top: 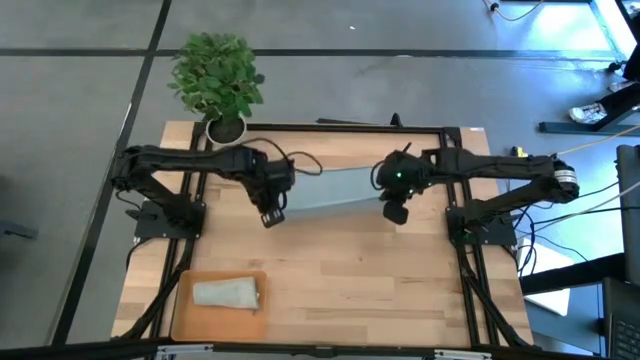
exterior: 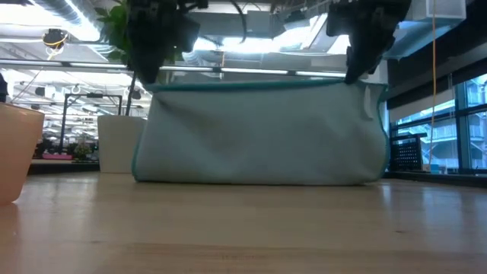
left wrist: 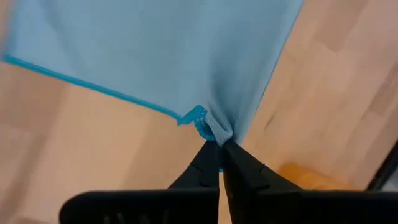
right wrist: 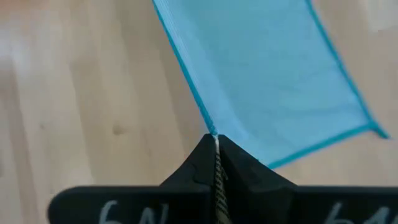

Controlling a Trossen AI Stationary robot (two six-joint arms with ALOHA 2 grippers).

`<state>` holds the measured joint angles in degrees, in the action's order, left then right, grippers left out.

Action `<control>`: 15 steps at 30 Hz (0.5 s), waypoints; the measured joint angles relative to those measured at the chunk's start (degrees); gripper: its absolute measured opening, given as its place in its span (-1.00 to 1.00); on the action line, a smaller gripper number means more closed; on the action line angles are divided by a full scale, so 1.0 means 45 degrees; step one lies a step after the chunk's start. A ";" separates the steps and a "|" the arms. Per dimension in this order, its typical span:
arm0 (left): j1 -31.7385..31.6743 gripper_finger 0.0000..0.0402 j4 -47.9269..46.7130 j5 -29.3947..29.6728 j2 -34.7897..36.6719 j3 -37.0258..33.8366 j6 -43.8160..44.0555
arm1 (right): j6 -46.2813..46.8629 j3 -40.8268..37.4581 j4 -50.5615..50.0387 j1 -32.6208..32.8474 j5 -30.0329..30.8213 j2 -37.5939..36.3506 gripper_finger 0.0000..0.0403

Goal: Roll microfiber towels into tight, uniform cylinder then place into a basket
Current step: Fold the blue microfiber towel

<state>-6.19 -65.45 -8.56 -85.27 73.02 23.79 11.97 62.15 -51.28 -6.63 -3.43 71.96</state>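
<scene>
The light blue towel hangs spread as a flat sheet above the middle of the table, stretched between the two arms, its lower edge touching or just at the wooden top in the low view. The left gripper is pinched tight on one upper corner, the cloth bunching where it enters the fingertips; seen from above it sits at about 10 o'clock from the table's centre. The right gripper is likewise clamped on the opposite upper corner, at about 2 o'clock from the centre, with the teal hem running away from its tips. Between them the top edge of the towel runs nearly level and taut. At about 7 o'clock, near the front left corner of the table, lies the basket, and inside it a rolled pale grey-green towel rests lengthwise. At about 11 o'clock, on the far left corner, stands a leafy green plant in a white pot.
</scene>
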 joint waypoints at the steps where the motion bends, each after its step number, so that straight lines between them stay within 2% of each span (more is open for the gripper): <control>1: 0.0126 -1.00 0.0294 -0.0200 0.0000 -0.0324 0.0290 | 0.0254 -0.0277 0.0428 0.0115 -0.0114 -0.0009 -0.94; 4: 0.0508 -1.00 0.1021 -0.0524 0.0000 -0.1191 0.0931 | 0.0787 -0.0912 0.1196 0.0399 -0.0241 0.0001 -0.94; 8: 0.0700 -1.00 0.1258 -0.0238 0.0000 -0.1776 0.1156 | 0.0909 -0.1622 0.2042 0.0415 -0.0217 0.0001 -0.94; 15: 0.0162 -1.00 0.1502 0.1981 0.0000 -0.1882 0.1246 | 0.0884 -0.2936 0.3556 -0.0277 0.0988 0.0047 -0.94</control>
<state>-5.46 -58.69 0.35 -85.27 64.55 29.40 15.95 48.94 -35.28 -7.87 1.02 72.17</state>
